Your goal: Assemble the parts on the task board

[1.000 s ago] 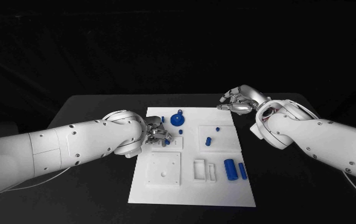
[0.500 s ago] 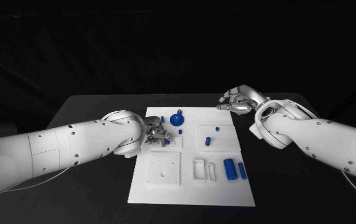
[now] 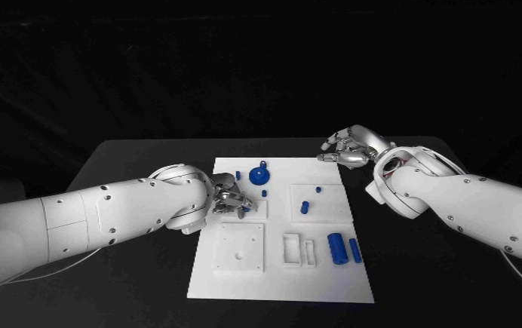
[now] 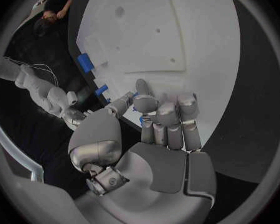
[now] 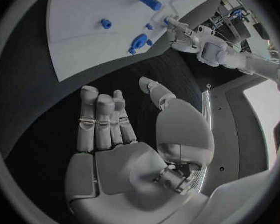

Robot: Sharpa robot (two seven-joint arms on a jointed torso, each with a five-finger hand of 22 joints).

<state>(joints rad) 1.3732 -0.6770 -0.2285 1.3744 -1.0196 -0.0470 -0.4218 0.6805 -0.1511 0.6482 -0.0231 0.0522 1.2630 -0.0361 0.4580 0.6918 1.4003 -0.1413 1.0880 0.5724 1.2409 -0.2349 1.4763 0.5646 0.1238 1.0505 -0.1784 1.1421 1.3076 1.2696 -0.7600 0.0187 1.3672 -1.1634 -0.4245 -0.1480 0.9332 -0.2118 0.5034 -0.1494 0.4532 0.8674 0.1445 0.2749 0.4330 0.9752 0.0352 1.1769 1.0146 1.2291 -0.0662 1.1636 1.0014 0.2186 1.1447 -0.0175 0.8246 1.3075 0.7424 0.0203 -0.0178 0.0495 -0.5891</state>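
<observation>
You've got a black worktop (image 3: 142, 162) here, and the white task board (image 3: 277, 283) sits flat on it, roughly in the middle, long side running away from you. Dark worktop shows on both sides of the board and along its far edge too.

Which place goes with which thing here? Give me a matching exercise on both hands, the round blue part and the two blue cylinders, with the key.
Things:
1. left hand
2. right hand
3. round blue part
4. two blue cylinders

Places or states:
A. lying side by side at the task board's near right
B. over the board's left edge, fingers curled
C. off the board's far right corner, holding nothing
D. on the board's far part

Pairs: 1-B, 2-C, 3-D, 4-A
</observation>
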